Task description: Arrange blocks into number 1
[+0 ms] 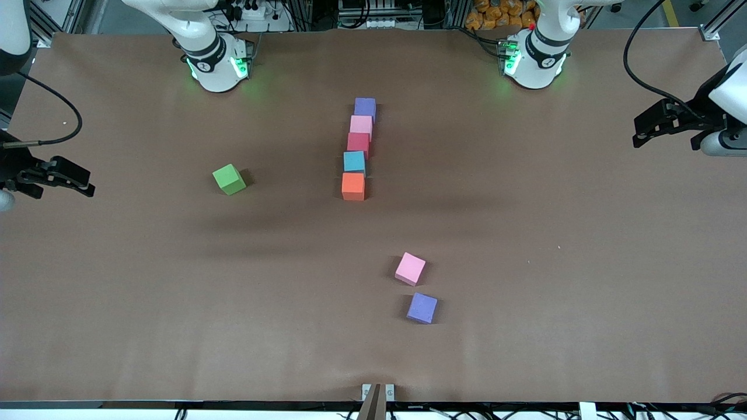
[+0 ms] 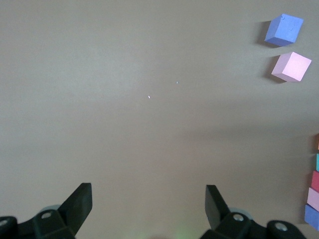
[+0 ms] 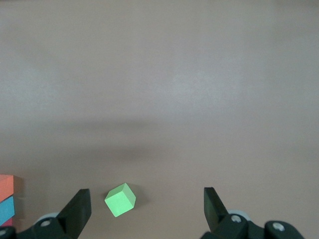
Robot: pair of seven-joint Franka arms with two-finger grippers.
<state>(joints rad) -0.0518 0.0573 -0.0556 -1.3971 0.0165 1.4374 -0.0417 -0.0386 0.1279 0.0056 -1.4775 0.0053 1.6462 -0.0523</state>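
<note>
Five blocks stand in a touching column at the middle of my table (image 1: pixel 525 291): a purple block (image 1: pixel 365 107) nearest my bases, then a pink block (image 1: pixel 361 124), a red block (image 1: pixel 358 142), a light blue block (image 1: pixel 354 161) and an orange block (image 1: pixel 353 186) nearest the front camera.

Three more lie loose. A green block (image 1: pixel 229 178) sits alone, turned at an angle, toward my right arm's end of the table and well apart from the column. A second pink block (image 1: pixel 410 268) and a second purple block (image 1: pixel 422 307) sit near each other without touching, both nearer the front camera than the column, the purple one the nearest.

I hold my left claw (image 1: pixel 639 139) over the left arm's edge of the table, fingers (image 2: pixel 79 204) spread wide with nothing between them; wide bare brown surface lies between it and the column.

My right claw (image 1: pixel 87 185) hangs over the right arm's edge of the table, its fingers (image 3: pixel 79 208) likewise apart and empty, with the green block in its wrist view and open surface all around that block.

Both arms wait at the table's ends.
</note>
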